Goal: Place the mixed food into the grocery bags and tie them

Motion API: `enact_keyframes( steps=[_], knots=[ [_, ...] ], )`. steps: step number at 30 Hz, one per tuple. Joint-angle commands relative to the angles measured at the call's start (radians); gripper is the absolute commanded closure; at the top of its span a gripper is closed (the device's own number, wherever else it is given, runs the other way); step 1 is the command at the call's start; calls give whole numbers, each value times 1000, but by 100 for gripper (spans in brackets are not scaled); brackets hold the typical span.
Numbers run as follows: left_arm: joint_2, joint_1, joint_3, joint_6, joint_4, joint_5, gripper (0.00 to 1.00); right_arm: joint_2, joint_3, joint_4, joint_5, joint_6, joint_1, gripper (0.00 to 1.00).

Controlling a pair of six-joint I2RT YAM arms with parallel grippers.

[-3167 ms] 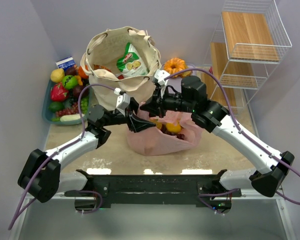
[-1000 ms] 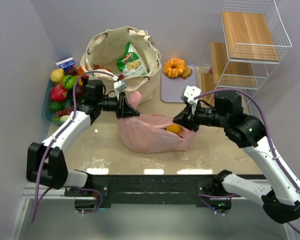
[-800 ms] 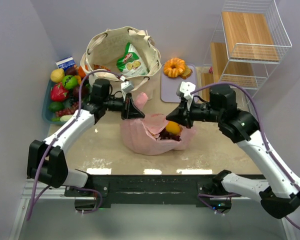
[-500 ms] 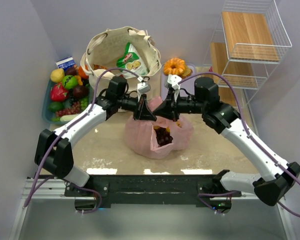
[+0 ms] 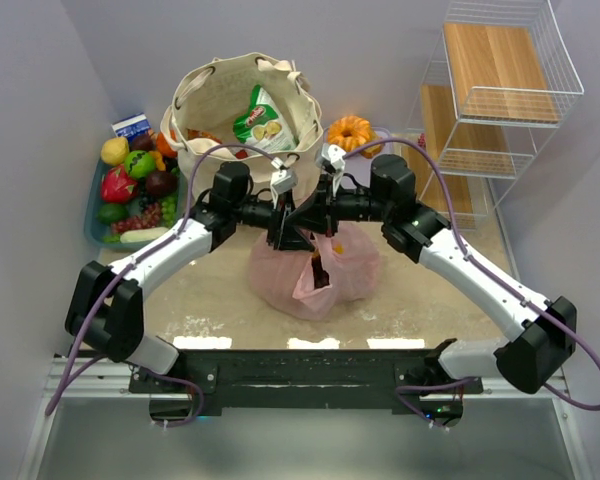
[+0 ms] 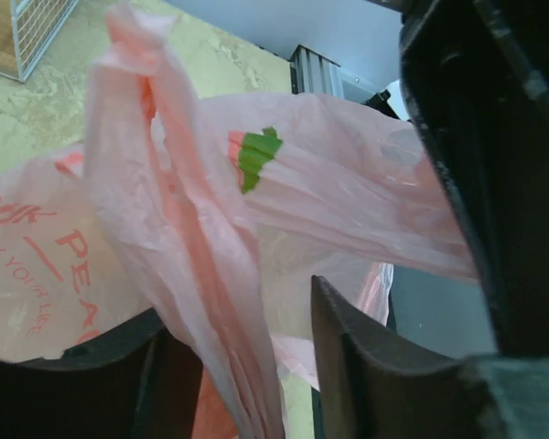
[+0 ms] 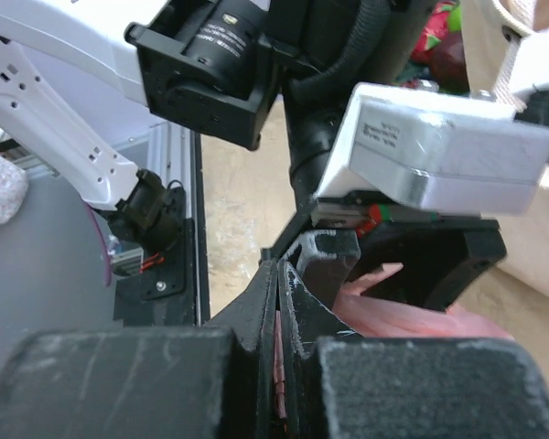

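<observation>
The pink plastic bag [image 5: 310,272] sits mid-table, gathered up, with dark fruit showing in its mouth. My left gripper [image 5: 286,230] and right gripper [image 5: 306,222] meet just above it. In the left wrist view a twisted pink handle [image 6: 178,229] runs up through the gap between the fingers [image 6: 366,366], which stand a little apart. The right gripper [image 7: 291,302] is shut on a thin strip of pink plastic [image 7: 277,366]. The cream canvas tote [image 5: 212,100] stands behind, holding a green and white snack packet [image 5: 263,118]. The orange ring cake [image 5: 350,132] lies back right.
A tray of fruit [image 5: 130,185] sits at the far left beside the tote. The ring cake rests on a lavender board [image 5: 352,175]. A wire shelf rack with wooden boards [image 5: 500,90] stands at the back right.
Both grippers have swung inward from the bag's two sides and now meet over its middle. The handles have come together and the bag has bunched up narrower.
</observation>
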Motion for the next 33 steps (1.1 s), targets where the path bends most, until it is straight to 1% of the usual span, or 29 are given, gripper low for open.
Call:
enact_keyframes(
  steps=[1, 3, 4, 6, 7, 8, 9, 14, 15, 19, 25, 29, 33],
  knots=[
    [-60, -7, -8, -1, 56, 15, 43, 1, -1, 109, 18, 30, 0, 100],
    [-69, -7, -24, -29, 84, 24, 38, 9, -10, 128, 24, 42, 0, 100],
    [-74, -7, -35, -48, 145, 31, 35, 9, -16, 136, 27, 45, 0, 100],
    [-72, -7, -73, -139, 228, 62, 30, 13, -27, 153, 35, 50, 0, 100],
    [-68, -7, -86, -173, 313, 73, 30, 16, -33, 167, 42, 50, 2, 100],
    [-66, -7, -101, -218, 343, 94, 29, 15, -45, 176, 52, 52, 2, 100],
    [-63, -7, -103, -225, 358, 104, 28, 16, -49, 182, 58, 52, 2, 100],
    [-83, -7, -121, -201, 353, 145, 21, 16, -62, 201, 115, 47, 0, 100],
    [-88, -7, -126, -193, 352, 145, 18, 18, -61, 202, 121, 48, 0, 100],
    [-117, -7, -146, -181, 369, 147, 13, 27, -70, 240, 121, 74, 0, 100],
    [-125, -7, -153, -156, 346, 136, 12, 13, -79, 251, 69, 84, 2, 100],
    [-122, -4, -152, -155, 348, 116, 12, -40, -105, 267, 9, 98, 0, 100],
    [-131, 0, -159, -158, 365, 125, 12, -94, -125, 296, -26, 131, 2, 100]
  ],
)
